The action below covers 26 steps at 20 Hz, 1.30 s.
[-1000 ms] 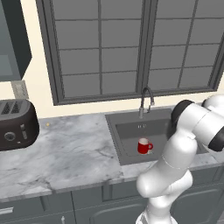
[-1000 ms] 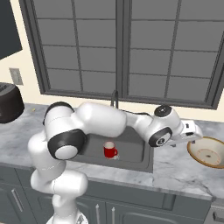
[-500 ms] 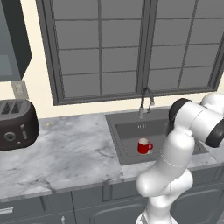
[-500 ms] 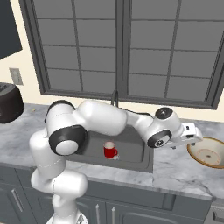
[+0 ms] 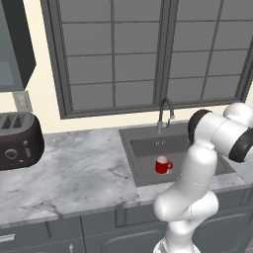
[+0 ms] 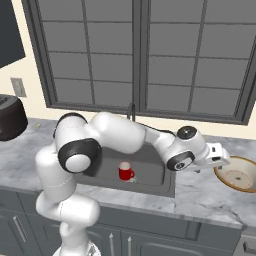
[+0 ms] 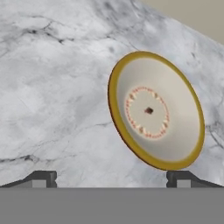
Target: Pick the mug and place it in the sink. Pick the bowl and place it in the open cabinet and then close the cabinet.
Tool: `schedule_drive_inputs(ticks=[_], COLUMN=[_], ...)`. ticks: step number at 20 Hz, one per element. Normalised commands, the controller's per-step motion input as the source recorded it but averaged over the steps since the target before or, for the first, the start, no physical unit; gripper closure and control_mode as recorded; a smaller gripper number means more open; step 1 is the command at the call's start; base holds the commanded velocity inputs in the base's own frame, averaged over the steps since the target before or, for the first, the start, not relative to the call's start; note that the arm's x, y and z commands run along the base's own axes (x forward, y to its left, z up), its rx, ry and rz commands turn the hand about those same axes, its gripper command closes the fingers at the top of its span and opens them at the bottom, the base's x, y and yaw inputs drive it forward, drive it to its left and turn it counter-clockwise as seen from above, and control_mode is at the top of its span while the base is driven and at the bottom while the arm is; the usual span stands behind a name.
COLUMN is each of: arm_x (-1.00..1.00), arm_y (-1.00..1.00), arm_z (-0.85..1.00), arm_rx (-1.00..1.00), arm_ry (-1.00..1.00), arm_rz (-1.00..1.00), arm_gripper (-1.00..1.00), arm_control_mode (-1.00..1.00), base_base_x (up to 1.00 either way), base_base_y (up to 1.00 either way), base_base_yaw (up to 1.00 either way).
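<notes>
The red mug [image 5: 162, 165] [image 6: 125, 172] stands upright inside the dark sink [image 5: 148, 148] [image 6: 155, 172]. On the marble counter right of the sink lies the tan bowl [image 6: 238, 174] [image 7: 155, 109], cream inside with a ring of reddish marks. My gripper [image 7: 111, 179] is open and empty, its two fingertips wide apart, short of the bowl's near rim. In the right base view the hand [image 6: 220, 156] hovers just left of the bowl. A corner of the dark wall cabinet [image 5: 14, 47] shows at upper left.
A dark toaster [image 5: 19, 141] [image 6: 10, 117] stands on the counter far left. The gooseneck faucet [image 5: 165, 113] rises behind the sink, below a large grey window. Bare marble counter [image 7: 52, 87] surrounds the bowl.
The arm has reached further right, carrying the open hand closer to the bowl. Mug and bowl have not moved.
</notes>
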Motion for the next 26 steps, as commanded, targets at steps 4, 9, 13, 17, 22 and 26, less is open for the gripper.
schedule_drive_inputs(ticks=[4, 9, 13, 17, 22, 26], arm_x=[0.08, 0.18, 0.16, 0.09, 0.06, 0.02], arm_y=[0.00, 0.00, -0.01, -0.05, -0.09, -0.27], arm_z=[-0.03, -0.01, -0.07, -0.13, -0.09, -0.03], arm_rx=[0.00, 0.00, 0.00, 0.00, 0.00, 0.03], arm_ry=[0.00, 0.02, 0.04, 0.04, 0.02, 0.00], arm_rz=[0.01, 0.02, 0.04, 0.05, 0.05, 0.07], arm_gripper=[-1.00, -1.00, -1.00, -1.00, -1.00, -1.00], arm_control_mode=[-1.00, -1.00, -1.00, -1.00, -1.00, -1.00], base_base_x=[0.00, 0.00, 0.00, 0.00, 0.00, 0.00], base_base_y=[0.00, 0.00, 0.00, 0.00, 0.00, 0.00], base_base_yaw=[0.00, 0.00, 0.00, 0.00, 0.00, 0.00])
